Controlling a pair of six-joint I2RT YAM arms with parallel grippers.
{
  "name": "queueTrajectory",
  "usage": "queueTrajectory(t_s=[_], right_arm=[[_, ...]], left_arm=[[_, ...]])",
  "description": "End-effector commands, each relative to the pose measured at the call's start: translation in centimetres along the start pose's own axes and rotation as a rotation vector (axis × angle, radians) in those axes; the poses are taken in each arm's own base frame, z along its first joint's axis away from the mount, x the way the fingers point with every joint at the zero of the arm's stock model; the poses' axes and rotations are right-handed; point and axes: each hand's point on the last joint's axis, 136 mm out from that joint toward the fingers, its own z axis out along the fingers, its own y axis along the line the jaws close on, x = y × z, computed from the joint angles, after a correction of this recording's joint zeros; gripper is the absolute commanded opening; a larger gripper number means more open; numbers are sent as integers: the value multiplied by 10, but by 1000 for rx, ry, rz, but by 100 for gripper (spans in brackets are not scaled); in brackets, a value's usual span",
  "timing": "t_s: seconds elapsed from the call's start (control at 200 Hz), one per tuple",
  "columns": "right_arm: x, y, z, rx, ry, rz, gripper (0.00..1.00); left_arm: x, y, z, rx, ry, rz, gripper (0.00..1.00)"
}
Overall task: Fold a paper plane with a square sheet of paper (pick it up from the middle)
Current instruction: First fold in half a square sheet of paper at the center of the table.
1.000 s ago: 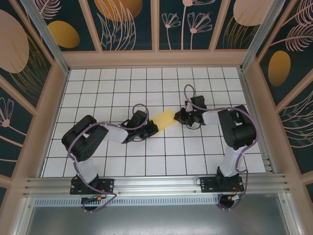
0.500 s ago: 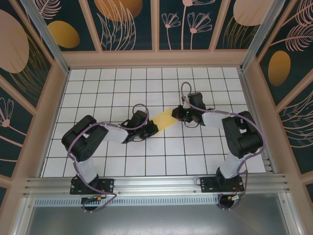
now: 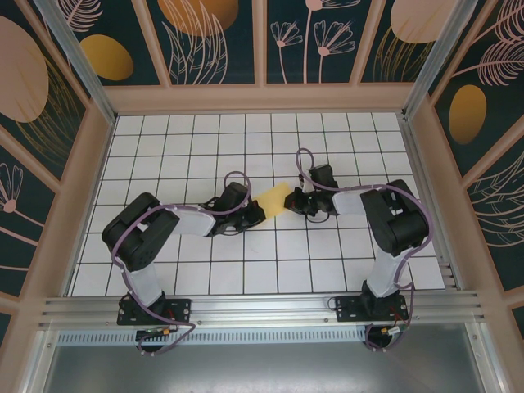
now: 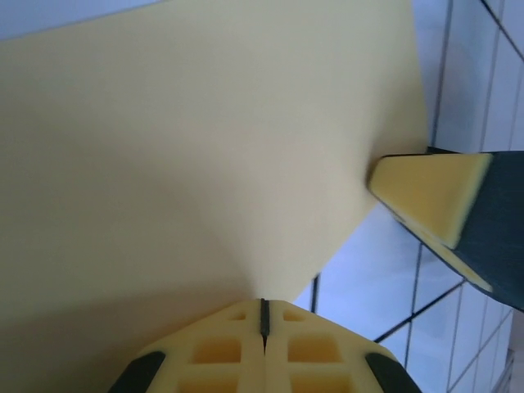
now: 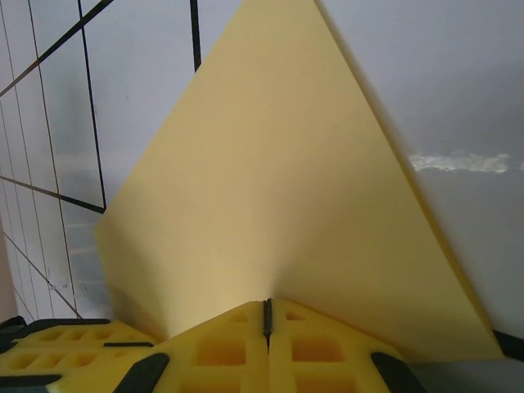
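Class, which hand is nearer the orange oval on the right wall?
Right. The right hand is left of the oval; the left hand lies farther left, beyond the yellow paper.

Yellow paper point(image 3: 274, 198), thin and plain, folded into layers with straight edges meeting at one sharp triangular tip, is located at the centre of the table point(image 3: 164, 164), lying 8 to 2 o'clock, pinched at the 8 o'clock end by the left fingers point(image 4: 214, 354) and at the 2 o'clock end by the right fingers point(image 5: 219, 354).

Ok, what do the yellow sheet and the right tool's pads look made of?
The yellow sheet looks like thin matte paper: sharp edges, no gloss. The right tool's pads look like moulded yellow plastic or rubber, gridded with recesses; which, unclear.
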Motion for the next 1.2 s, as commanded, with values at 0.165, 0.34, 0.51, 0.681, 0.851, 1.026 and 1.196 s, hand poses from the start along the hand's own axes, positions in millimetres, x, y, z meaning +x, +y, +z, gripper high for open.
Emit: queueTrajectory(t_s=[0.165, 0.34, 0.51, 0.681, 0.851, 1.026, 1.196], right_arm=[[24, -39, 11, 108, 70, 60, 0], [27, -42, 13, 112, 82, 67, 0], [29, -45, 15, 118, 91, 71, 0], [32, -50, 17, 132, 104, 82, 0], [35, -57, 19, 161, 116, 92, 0], [37, -66, 19, 204, 127, 101, 0], [39, -72, 20, 225, 133, 109, 0]], left_arm=[[-19, -55, 5, 143, -5, 92, 7], [-12, -45, 20, 125, 39, 78, 6], [-9, -30, 29, 80, 53, 67, 4], [-2, -13, 35, 26, 80, 55, 4], [14, 11, 33, -34, 121, 36, 3], [29, 33, 20, -92, 150, 40, 3], [42, 51, 7, -132, 161, 41, 3]])
